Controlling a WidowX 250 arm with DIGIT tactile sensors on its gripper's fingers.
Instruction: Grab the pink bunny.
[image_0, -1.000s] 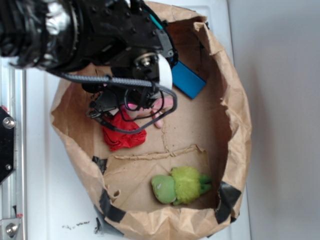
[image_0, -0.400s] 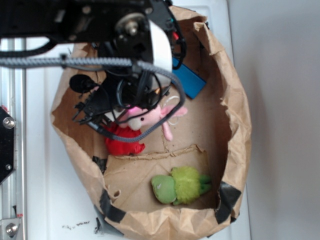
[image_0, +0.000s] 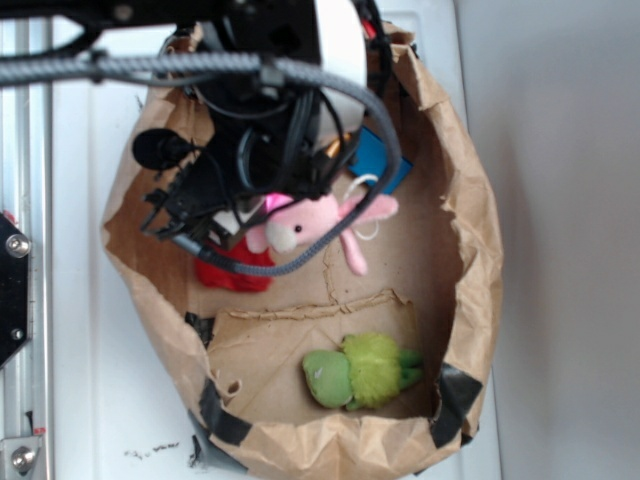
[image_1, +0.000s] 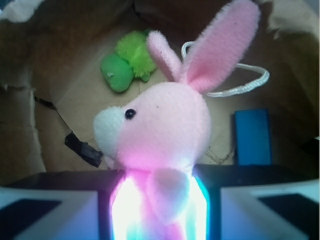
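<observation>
Pink bunny (image_1: 162, 135): pale muzzle, black eye, long ears, white loop. Gripper (image_1: 159, 200) clamps its body; lower body hidden between jaws.

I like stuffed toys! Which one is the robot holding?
The pink bunny, pinched in the gripper. The green plush toy lies untouched on the bag floor.
</observation>
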